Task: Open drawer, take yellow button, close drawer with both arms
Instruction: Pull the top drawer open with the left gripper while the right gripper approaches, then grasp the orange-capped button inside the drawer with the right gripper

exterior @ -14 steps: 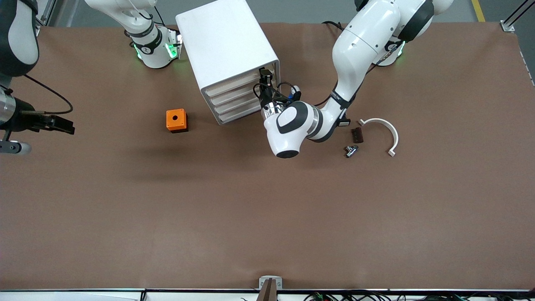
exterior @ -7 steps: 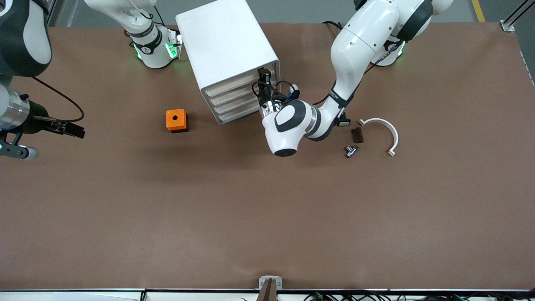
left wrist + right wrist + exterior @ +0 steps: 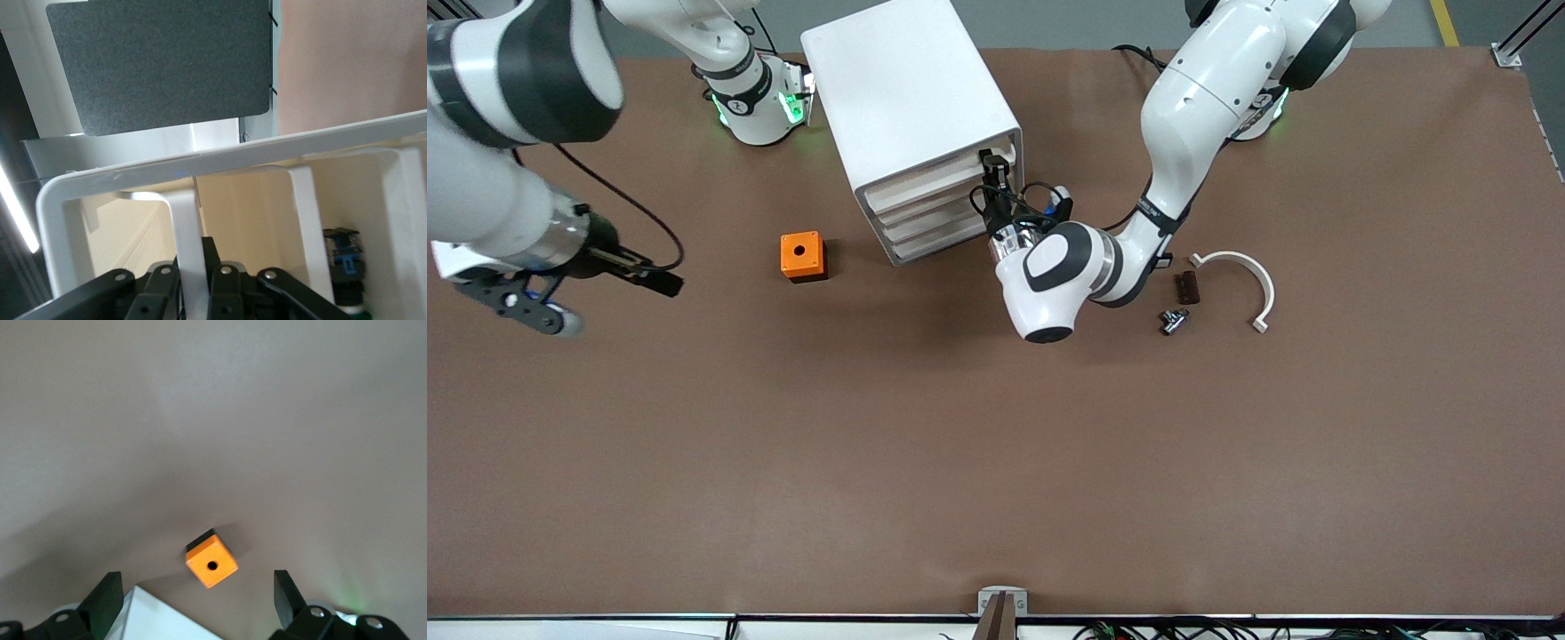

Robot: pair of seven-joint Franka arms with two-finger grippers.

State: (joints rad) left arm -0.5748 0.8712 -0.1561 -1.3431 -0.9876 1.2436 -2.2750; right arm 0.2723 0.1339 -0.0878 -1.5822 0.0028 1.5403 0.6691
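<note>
White cabinet [image 3: 911, 98]: top drawer [image 3: 938, 178] barely open, left gripper [image 3: 992, 169] clenched on handle [image 3: 189, 247]. Right gripper [image 3: 660, 283] spread, above table near orange box [image 3: 802, 256]. Button untaken.

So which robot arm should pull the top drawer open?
The left: its hand is already clamped on the top drawer handle. The right hand hangs open over the table, away from the cabinet.

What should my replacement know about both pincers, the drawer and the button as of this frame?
Left pincer: shut on the drawer front rib at the top of the cabinet.
Right pincer: open, over bare table toward the right arm's end, orange box in its wrist view.
Button: not identified; a dark and blue part sits inside.
Done: drawer gripped. Left: pull open, take button, close.
</note>
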